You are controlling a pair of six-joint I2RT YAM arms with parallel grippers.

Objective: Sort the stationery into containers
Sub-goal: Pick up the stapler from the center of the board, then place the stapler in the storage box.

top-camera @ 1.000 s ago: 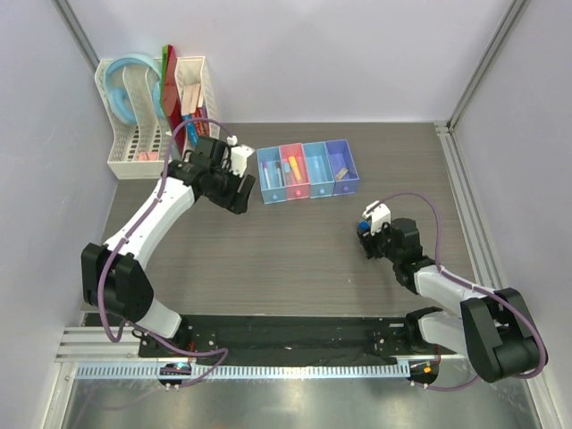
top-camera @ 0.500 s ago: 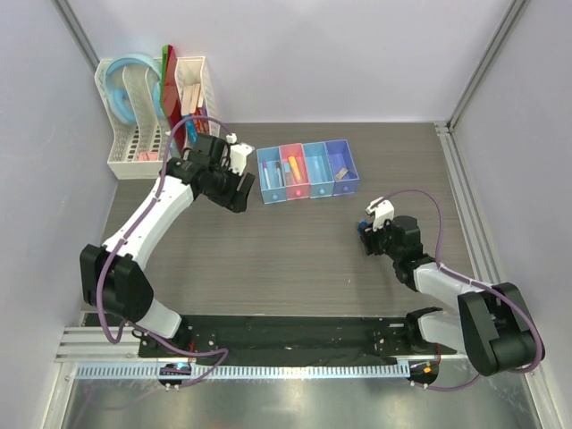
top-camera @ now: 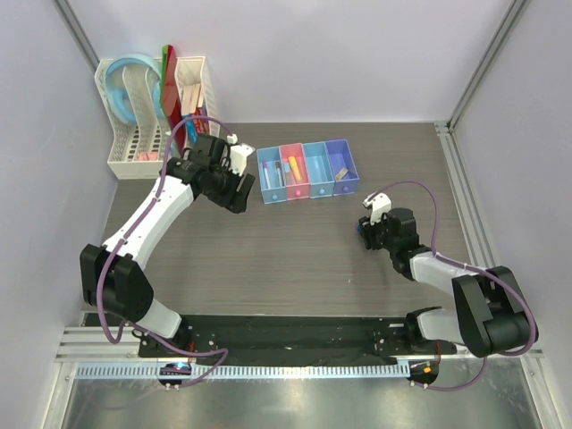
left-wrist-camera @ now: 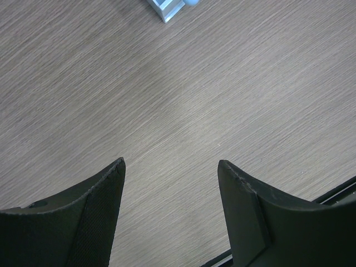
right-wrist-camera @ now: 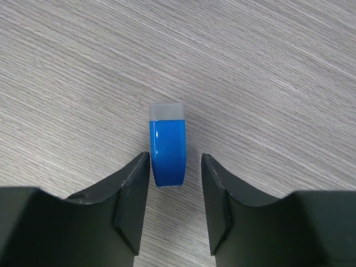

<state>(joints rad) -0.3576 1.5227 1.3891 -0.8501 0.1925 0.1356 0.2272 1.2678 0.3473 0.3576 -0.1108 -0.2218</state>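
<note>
Your right end effector sits low over the surface with its fingers apart, straddling the small dark-blue block. The block lies flat on the wood, well apart from the containers. It looks like glossy hard plastic with a frosted cap at its far end, so expect it to be light, stiff and probably slick. Close on the long blue flanks near the middle, not on the cap, and squeeze gently so it doesn't squirt out. Your left end effector hangs spread and empty near a corner of the containers.
</note>
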